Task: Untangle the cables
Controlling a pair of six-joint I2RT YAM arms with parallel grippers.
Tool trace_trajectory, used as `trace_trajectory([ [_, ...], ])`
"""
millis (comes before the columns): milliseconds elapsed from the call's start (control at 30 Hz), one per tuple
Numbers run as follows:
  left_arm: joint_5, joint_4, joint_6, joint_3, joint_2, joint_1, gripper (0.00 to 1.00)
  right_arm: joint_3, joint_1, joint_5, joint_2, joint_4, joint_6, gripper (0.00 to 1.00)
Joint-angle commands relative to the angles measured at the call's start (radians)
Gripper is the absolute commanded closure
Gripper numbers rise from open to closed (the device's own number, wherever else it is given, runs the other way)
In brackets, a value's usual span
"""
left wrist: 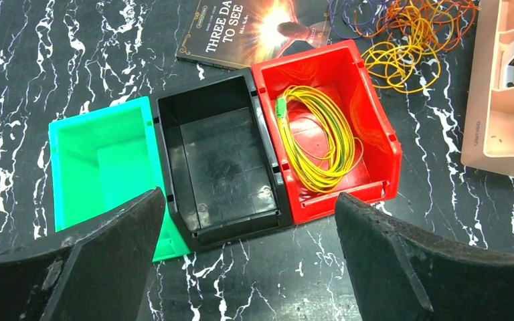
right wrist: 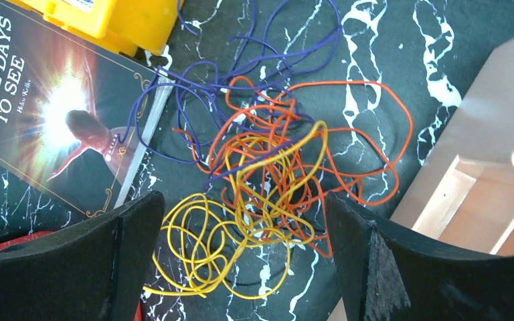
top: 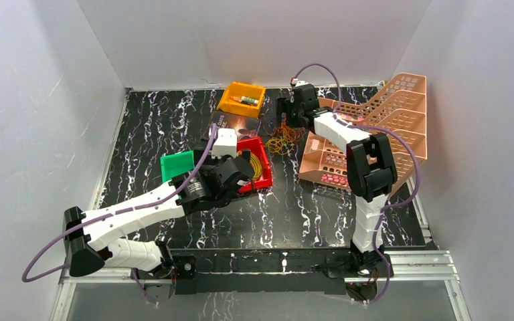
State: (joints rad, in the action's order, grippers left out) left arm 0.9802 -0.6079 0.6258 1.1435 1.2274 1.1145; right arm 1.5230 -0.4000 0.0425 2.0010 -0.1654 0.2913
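Black white-veined marble-look counter (top: 154, 127), walled in white on three sides. Largest item on it is a peach plastic lattice rack (top: 405, 100), tipped at far right. Next, a dark hardcover book titled "Three Days to See" (right wrist: 40, 120), lying flat. Then a row of three open plastic bins touching side by side: green (left wrist: 87, 160), black (left wrist: 221, 154) and red (left wrist: 383, 137). The red one holds a neat coil of yellow-green wire (left wrist: 343, 137). A smaller yellow plastic bin (right wrist: 114, 20) sits at the far edge. The cables (right wrist: 268, 180), thin wire loops in yellow, orange and blue-purple, lie in one knotted heap on the bare counter between book and rack. Purple strands reach toward the book's edge. The right pincer (right wrist: 244, 199) hangs directly above the heap, jaws spread wide, holding nothing. The left pincer (left wrist: 246, 200) hovers over the bin row, equally wide and empty. Untangling looks barely started, and no colour is free of the others. Risks: closing on the dense centre would likely catch several colours together, and lifting would then tighten the knot rather than loosen it. A pull without the other arm pinning the heap could drag the whole bundle. Loops may snag the book corner or the rack lattice. Strands this thin could slip from the pads.
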Motion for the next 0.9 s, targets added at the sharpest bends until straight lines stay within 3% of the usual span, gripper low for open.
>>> trace_trajectory([
  [0,0.004,0.002,0.019,-0.015,-0.025,-0.007,0.02,0.077,-0.029,0.032,0.024,-0.021,-0.068,0.02],
  [267,0.030,-0.043,0.035,-0.016,-0.036,-0.007,0.02,0.129,-0.045,0.059,0.111,0.000,-0.048,0.02],
  [600,0.048,-0.096,0.072,-0.039,-0.073,-0.006,0.02,0.219,-0.079,0.212,0.241,-0.009,-0.004,0.02],
  [867,0.080,-0.166,0.097,-0.020,-0.034,-0.007,0.02,0.237,-0.080,0.263,0.306,-0.024,-0.006,0.12],
])
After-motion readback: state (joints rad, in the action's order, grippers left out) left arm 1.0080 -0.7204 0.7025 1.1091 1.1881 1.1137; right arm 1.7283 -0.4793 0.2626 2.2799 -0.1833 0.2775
